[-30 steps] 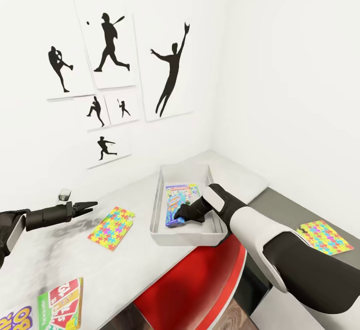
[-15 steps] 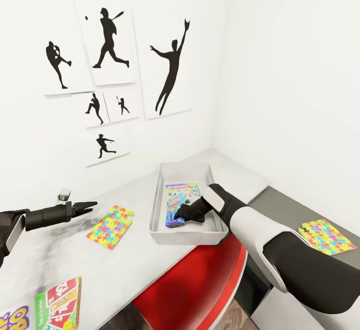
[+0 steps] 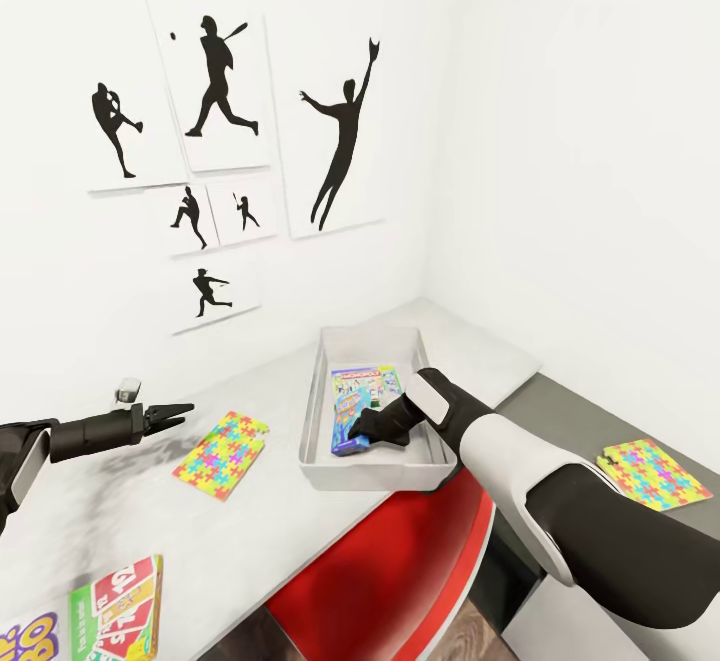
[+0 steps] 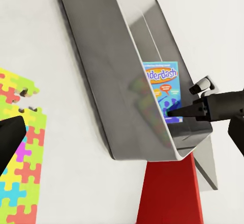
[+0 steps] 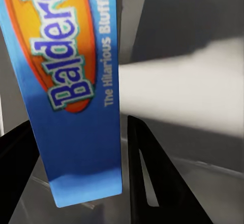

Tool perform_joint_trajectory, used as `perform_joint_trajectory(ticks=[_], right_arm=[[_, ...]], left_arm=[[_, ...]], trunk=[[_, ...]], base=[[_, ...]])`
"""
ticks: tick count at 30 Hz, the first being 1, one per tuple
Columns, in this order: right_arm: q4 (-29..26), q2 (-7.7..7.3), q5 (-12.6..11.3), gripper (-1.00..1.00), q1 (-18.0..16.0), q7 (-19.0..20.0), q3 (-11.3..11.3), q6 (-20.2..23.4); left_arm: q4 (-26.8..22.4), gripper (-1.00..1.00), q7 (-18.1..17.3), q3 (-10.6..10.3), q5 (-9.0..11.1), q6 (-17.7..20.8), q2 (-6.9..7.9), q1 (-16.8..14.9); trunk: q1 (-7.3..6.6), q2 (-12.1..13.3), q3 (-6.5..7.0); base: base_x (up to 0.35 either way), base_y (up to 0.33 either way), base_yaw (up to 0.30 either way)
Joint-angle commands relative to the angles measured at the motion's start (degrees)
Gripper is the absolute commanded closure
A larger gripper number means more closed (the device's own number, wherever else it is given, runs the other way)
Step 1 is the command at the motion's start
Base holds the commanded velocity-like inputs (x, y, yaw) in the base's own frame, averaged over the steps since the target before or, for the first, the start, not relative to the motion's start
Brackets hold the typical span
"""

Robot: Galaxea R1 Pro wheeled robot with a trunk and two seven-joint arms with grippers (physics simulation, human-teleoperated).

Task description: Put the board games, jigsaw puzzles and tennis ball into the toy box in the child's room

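Jaws of the right gripper (image 3: 368, 431) were clamped on the near edge of the board game (image 3: 360, 403), which sat low inside the toy box (image 3: 316, 411) on the bench (image 3: 120, 511). Releasing well probably meant parting them only once the game lay flat, then lifting straight up clear of the box wall; the left gripper (image 3: 172, 411) hovered with jaws apart, holding nothing, beside the puzzle (image 3: 222, 454).

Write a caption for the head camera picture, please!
Right gripper lowers the Balderdash game into the toy box; a jigsaw puzzle waits nearby.

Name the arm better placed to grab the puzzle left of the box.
Left. Its tool hangs beside that puzzle; the right tool is inside the box at the game.
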Motion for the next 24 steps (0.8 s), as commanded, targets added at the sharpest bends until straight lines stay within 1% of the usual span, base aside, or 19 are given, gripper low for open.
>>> perform_joint_trajectory(ticks=[1,13,14,24], right_arm=[[0.0,0.0,-0.6,1.0,-0.1,-0.5,0.3,0.1],[0.0,0.0,-0.6,1.0,-0.1,-0.5,0.3,0.1],[0.0,0.0,-0.6,-1.0,-0.1,-0.5,0.3,0.1],[0.0,0.0,-0.6,-1.0,-0.1,-0.5,0.3,0.0]], left_arm=[[0.0,-1.0,-0.1,0.0,0.1,0.5,0.02,0.0],[0.0,-1.0,-0.2,0.0,0.1,0.5,0.02,0.0],[0.0,-1.0,-0.1,0.0,0.1,0.5,0.02,0.0],[0.0,-1.0,-0.2,0.0,0.1,0.5,0.02,0.0]], trunk=[[0.01,-0.1,-0.07],[0.01,-0.1,-0.07],[0.01,-0.1,-0.07],[0.01,-0.1,-0.07]], base=[[0.0,0.0,0.0],[0.0,0.0,0.0],[0.0,0.0,0.0],[0.0,0.0,0.0]])
